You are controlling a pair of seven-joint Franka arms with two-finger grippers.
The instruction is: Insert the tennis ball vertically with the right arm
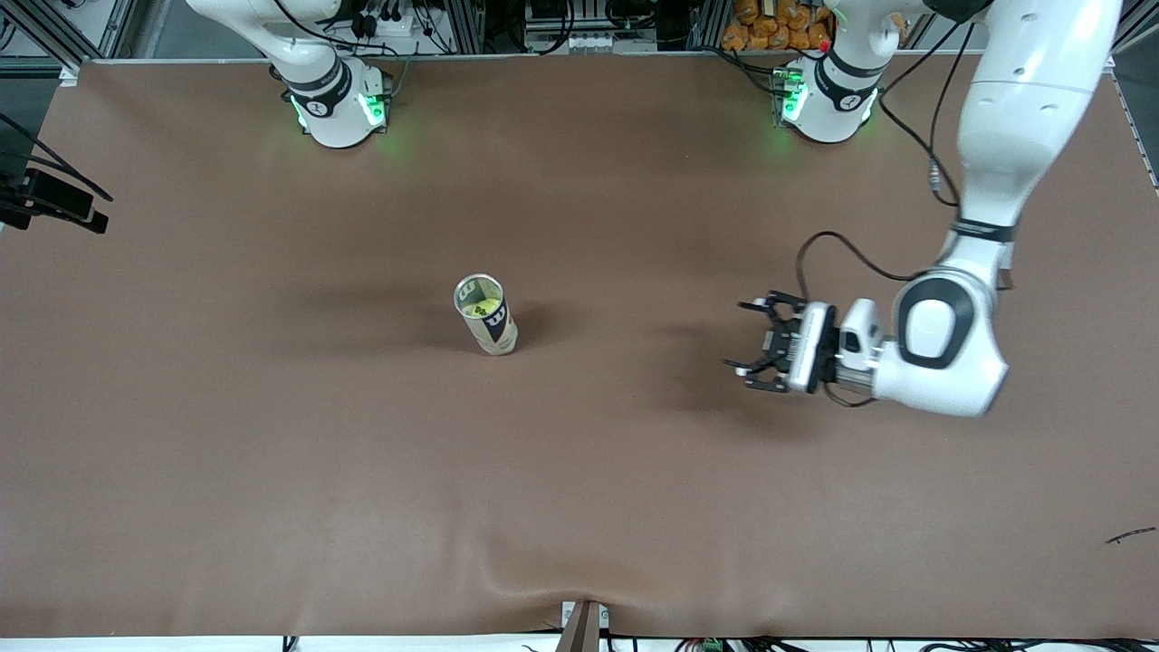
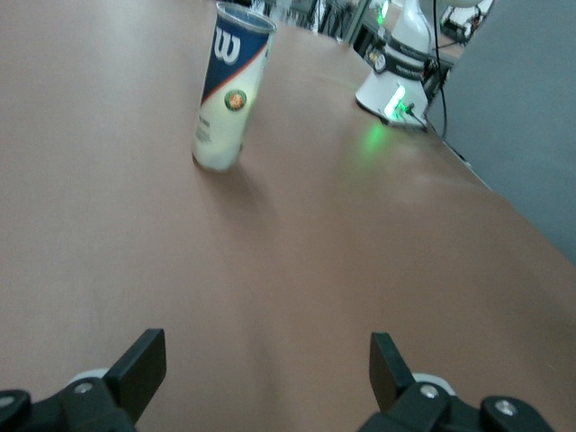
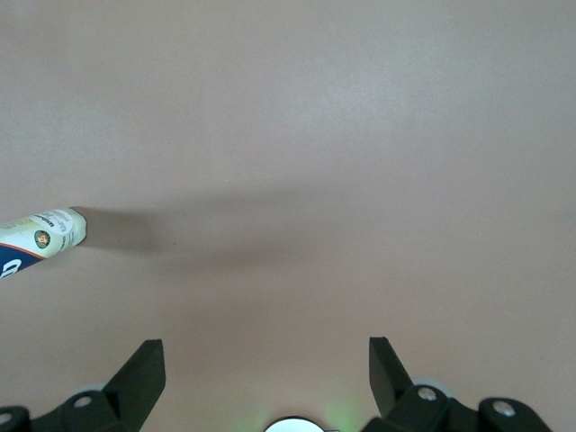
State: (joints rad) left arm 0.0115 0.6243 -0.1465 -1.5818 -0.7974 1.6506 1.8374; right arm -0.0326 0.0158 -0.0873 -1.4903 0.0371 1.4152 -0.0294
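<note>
A clear tennis-ball can [image 1: 486,315] with a dark Wilson label stands upright in the middle of the brown table, its top open. A yellow-green tennis ball [image 1: 483,309] shows inside it. My left gripper [image 1: 742,337] hovers low over the table toward the left arm's end, pointing at the can, open and holding nothing. In the left wrist view the can [image 2: 229,88] stands ahead of the open left gripper [image 2: 267,349]. My right gripper [image 3: 264,351] shows at the left edge of the front view; its wrist view looks down on bare table, open and holding nothing, with the can [image 3: 40,233] at the picture's edge.
The right arm's base [image 1: 337,104] and the left arm's base [image 1: 826,100] stand along the table's back edge. My black right gripper hangs at the right arm's end. A small dark scrap [image 1: 1130,536] lies near the front corner at the left arm's end.
</note>
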